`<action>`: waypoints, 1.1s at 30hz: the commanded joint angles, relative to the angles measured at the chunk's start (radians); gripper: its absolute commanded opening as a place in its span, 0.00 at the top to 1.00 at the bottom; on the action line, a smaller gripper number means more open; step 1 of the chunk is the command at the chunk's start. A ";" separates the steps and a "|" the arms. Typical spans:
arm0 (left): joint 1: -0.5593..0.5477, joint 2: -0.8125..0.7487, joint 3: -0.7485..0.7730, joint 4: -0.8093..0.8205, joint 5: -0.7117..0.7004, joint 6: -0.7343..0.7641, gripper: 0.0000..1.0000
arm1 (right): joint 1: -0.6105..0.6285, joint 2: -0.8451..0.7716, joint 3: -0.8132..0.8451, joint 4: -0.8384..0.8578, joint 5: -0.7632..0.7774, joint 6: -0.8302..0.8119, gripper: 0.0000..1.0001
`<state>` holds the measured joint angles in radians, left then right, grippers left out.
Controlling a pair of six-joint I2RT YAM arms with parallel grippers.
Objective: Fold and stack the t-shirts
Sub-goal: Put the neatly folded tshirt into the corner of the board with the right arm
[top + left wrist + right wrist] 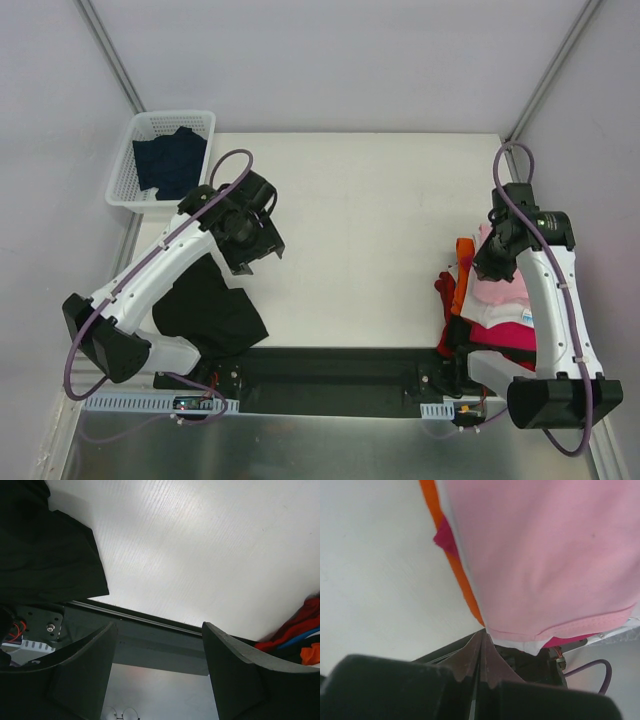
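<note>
My left gripper (159, 645) stands apart, empty: I should pinch the black t-shirt (205, 305) at one corner. My right gripper (481, 645) is pressed together beside the pink t-shirt (545, 555).

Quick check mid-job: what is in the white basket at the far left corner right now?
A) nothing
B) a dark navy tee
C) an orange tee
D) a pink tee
B: the overhead view shows the dark navy tee lying inside the white basket, while the pink tee and the orange tee sit in the pile on the right.
</note>
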<state>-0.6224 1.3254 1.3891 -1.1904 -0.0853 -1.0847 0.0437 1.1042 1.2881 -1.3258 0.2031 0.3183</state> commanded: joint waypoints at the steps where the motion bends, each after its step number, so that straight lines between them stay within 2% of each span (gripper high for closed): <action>1: -0.007 0.029 0.051 -0.015 0.012 0.031 0.31 | -0.063 -0.027 -0.019 -0.332 0.119 0.045 0.99; 8: -0.007 0.058 0.074 -0.020 0.021 0.071 0.31 | -0.218 -0.046 0.069 -0.332 0.061 -0.008 0.99; 11: -0.007 0.072 0.080 -0.023 0.021 0.083 0.30 | -0.252 -0.034 0.088 -0.326 -0.039 -0.053 0.99; 12: -0.007 0.078 0.085 -0.023 0.022 0.094 0.30 | -0.254 -0.021 0.082 -0.293 -0.165 -0.082 0.99; 14: -0.007 0.100 0.100 -0.023 0.025 0.104 0.30 | -0.251 0.028 0.057 -0.235 -0.299 -0.132 0.99; 18: -0.007 0.139 0.148 -0.023 0.036 0.121 0.30 | -0.231 0.088 0.037 -0.179 -0.381 -0.166 0.99; 22: -0.007 0.164 0.160 0.001 0.074 0.135 0.28 | -0.183 0.173 0.039 -0.162 -0.421 -0.206 0.98; 23: -0.007 0.167 0.153 0.046 0.084 0.144 0.23 | -0.170 0.202 0.034 -0.155 -0.421 -0.205 0.97; 24: -0.008 0.172 0.142 0.079 0.163 0.169 0.21 | -0.162 0.212 0.031 -0.148 -0.422 -0.205 0.94; 26: -0.020 0.179 0.108 0.192 0.231 0.183 0.15 | -0.154 0.224 0.048 -0.133 -0.422 -0.190 0.91; 27: -0.028 0.199 0.103 0.225 0.263 0.198 0.12 | -0.154 0.224 0.065 -0.122 -0.433 -0.183 0.86; 29: -0.069 0.236 0.134 0.271 0.315 0.210 0.11 | -0.154 0.223 0.158 -0.104 -0.438 -0.162 0.86; 33: -0.138 0.378 0.269 0.374 0.412 0.244 0.11 | -0.160 0.195 0.324 -0.105 -0.335 -0.104 0.87</action>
<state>-0.7021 1.6001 1.5475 -0.9668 0.1787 -0.8989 -0.1135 1.3514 1.4414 -1.3407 -0.1944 0.1627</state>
